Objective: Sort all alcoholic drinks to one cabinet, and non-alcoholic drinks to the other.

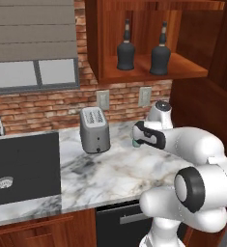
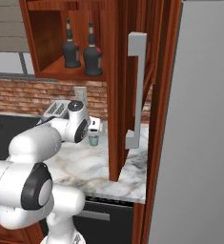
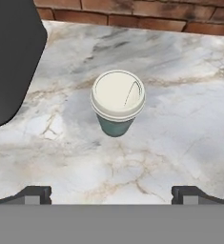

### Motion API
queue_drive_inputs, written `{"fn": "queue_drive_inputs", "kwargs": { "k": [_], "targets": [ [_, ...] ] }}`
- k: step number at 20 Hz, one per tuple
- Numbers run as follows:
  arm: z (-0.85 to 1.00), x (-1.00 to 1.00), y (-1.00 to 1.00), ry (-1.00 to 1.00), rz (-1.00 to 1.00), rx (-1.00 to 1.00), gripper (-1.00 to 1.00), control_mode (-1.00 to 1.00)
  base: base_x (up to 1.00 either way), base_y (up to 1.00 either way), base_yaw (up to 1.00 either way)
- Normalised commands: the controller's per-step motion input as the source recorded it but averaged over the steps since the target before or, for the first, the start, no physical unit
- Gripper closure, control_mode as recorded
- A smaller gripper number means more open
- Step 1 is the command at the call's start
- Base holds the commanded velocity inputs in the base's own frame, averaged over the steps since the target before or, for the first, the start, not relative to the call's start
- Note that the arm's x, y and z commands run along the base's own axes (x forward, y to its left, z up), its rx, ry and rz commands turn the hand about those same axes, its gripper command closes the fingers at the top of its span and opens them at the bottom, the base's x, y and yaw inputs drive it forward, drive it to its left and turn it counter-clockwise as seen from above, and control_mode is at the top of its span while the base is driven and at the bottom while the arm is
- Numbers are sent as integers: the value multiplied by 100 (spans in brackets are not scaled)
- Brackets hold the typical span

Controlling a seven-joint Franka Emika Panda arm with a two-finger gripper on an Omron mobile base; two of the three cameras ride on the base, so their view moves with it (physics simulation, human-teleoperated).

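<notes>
A small pale green cup (image 3: 117, 102) with a white lid stands upright on the marble counter (image 3: 180, 124), ahead of my gripper (image 3: 112, 195), toward the wall. The jaws stand open and wide apart, holding nothing. In the right base view the gripper (image 2: 95, 129) hangs near the cup (image 2: 93, 139). Two black bottles (image 1: 126, 50) (image 1: 160, 52) stand side by side on the shelf of the wooden wall cabinet (image 1: 182, 67) above the counter; the bottles (image 2: 71, 47) (image 2: 92, 53) also show from the right. The other cabinet is out of view.
A silver toaster (image 1: 94, 129) stands on the counter left of the cup, its dark side (image 3: 8, 62) close by. A black sink (image 1: 23, 166) lies at far left. A tall wooden panel with a grey handle (image 2: 137, 90) and a grey fridge (image 2: 199, 124) close off the right.
</notes>
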Motion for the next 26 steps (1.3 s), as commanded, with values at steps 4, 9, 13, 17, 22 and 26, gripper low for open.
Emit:
{"fn": "queue_drive_inputs", "kwargs": {
  "k": [4, 9, 13, 17, 22, 26],
  "targets": [
    [-4, 18, 2, 0, 0, 0, -100, -100, 0, 0, 0],
    [-2, 22, 2, 0, 0, 0, -100, -100, 0, 0, 0],
    [-5, 23, 0, 0, 0, 0, -100, -100, 0, 0, 0],
    [-10, 19, 0, 0, 0, 0, -100, -100, 0, 0, 0],
    [-15, 18, 0, 0, 0, 0, -100, -100, 0, 0, 0],
    [-16, 20, 0, 0, 0, 0, -100, -100, 0, 0, 0]
  ]
}}
